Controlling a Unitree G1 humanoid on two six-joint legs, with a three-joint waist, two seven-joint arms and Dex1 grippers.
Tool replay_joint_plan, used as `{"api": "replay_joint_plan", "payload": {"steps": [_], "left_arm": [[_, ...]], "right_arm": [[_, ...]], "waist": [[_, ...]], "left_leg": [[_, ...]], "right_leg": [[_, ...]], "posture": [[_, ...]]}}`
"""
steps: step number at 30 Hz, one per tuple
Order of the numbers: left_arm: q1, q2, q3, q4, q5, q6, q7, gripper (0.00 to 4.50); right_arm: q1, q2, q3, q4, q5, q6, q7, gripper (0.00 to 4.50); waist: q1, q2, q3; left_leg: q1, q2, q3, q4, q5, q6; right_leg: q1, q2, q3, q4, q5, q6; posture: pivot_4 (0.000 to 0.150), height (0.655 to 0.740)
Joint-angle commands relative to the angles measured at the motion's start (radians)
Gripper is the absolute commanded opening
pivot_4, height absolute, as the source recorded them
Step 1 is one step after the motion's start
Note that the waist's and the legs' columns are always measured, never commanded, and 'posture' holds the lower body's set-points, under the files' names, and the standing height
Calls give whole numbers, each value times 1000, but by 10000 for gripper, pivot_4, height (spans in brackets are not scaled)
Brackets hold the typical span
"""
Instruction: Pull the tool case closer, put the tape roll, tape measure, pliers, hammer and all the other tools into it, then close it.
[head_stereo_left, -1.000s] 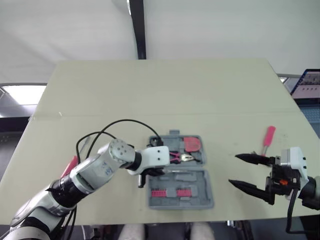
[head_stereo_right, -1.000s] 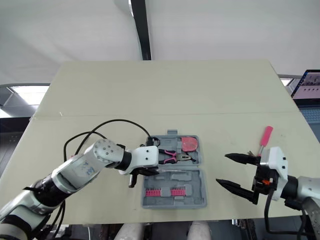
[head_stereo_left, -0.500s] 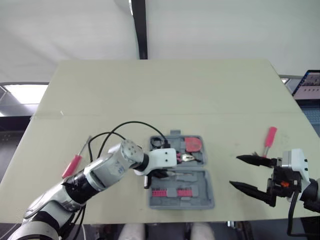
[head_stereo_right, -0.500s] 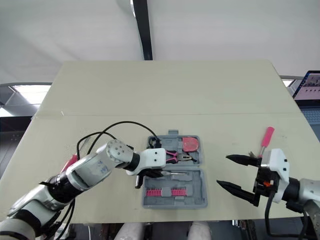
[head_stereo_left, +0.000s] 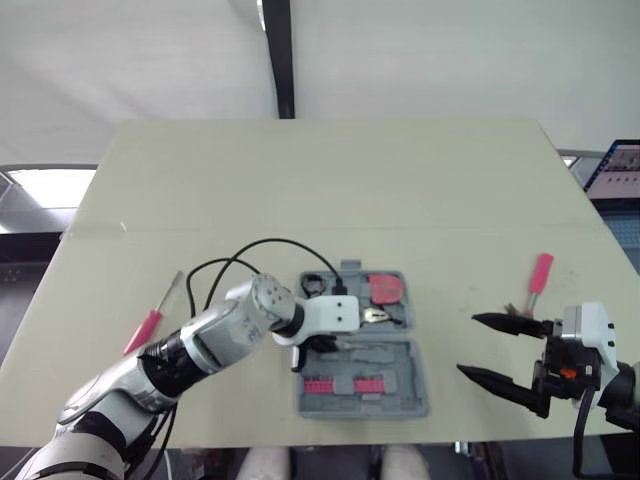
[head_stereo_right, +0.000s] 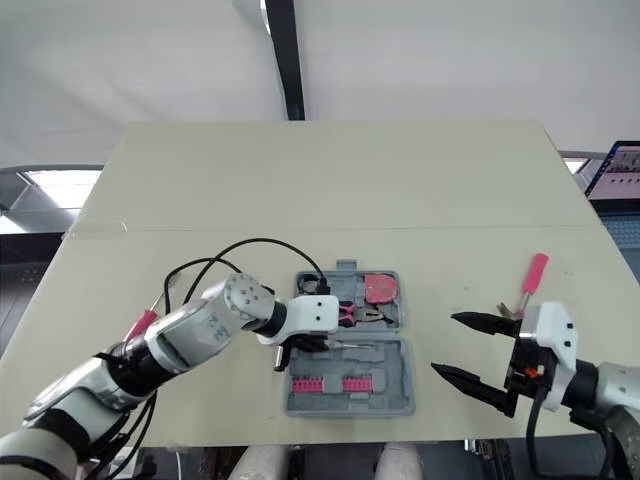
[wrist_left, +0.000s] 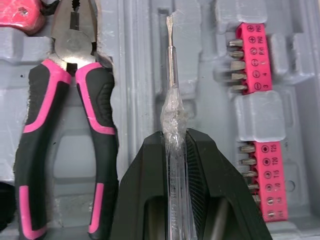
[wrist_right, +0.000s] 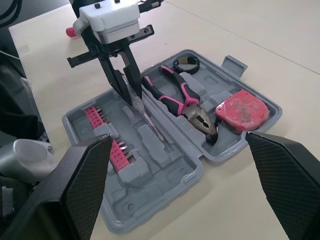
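Worktop (head_stereo_left: 300, 180) of pale cream, crossed by a faint seam (head_stereo_left: 450, 228) and set before a white backdrop (head_stereo_left: 450, 60) that is split by a black upright bar (head_stereo_left: 277, 55) at upper centre. A laptop screen (head_stereo_left: 612, 165) is seen at the right edge of the frame.

The grey tool case (head_stereo_left: 405, 375) lies open at lower centre. Its far half carries the pliers (wrist_left: 74, 47), the red tape measure (head_stereo_left: 385, 288) and the black tape roll (wrist_right: 186, 64). Pink bit strips (head_stereo_left: 335, 384) are seated in the near half.

The left hand (wrist_left: 175, 135) is closed on a clear-handled screwdriver (wrist_left: 171, 65), whose shaft is held along a moulded slot between the pliers and the bit strips. Contact with the slot cannot be told.

The right hand (head_stereo_left: 466, 344) is held spread wide and empty at lower right, well apart from the case. One pink-handled hammer (head_stereo_left: 538, 275) lies on the worktop beyond it, and a pink-handled screwdriver (head_stereo_left: 150, 322) lies at lower left.
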Motion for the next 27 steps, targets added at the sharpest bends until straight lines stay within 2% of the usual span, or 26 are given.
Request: {"api": "replay_joint_plan", "payload": {"steps": [1, 12, 27], "left_arm": [[-21, -18, -12, 0, 23, -15, -10, 467], [-33, -48, -23, 35, 45, -20, -15, 467], [-46, -77, -18, 81, 85, -19, -8, 467]], "right_arm": [[19, 10, -56, -38, 26, -15, 0, 45000], [82, -19, -89, -36, 4, -32, 66, 45000], [82, -20, -94, -33, 4, -29, 69, 45000]], "waist": [[1, 0, 0], [1, 0, 0], [0, 0, 0]], "left_leg": [[0, 0, 0, 0, 0, 0], [0, 0, 0, 1, 0, 0], [0, 0, 0, 1, 0, 0]], "right_leg": [[0, 0, 0, 0, 0, 0], [0, 0, 0, 0, 0, 0], [0, 0, 0, 1, 0, 0]], "posture": [[1500, 7400], [1500, 7400], [1500, 7400]]}}
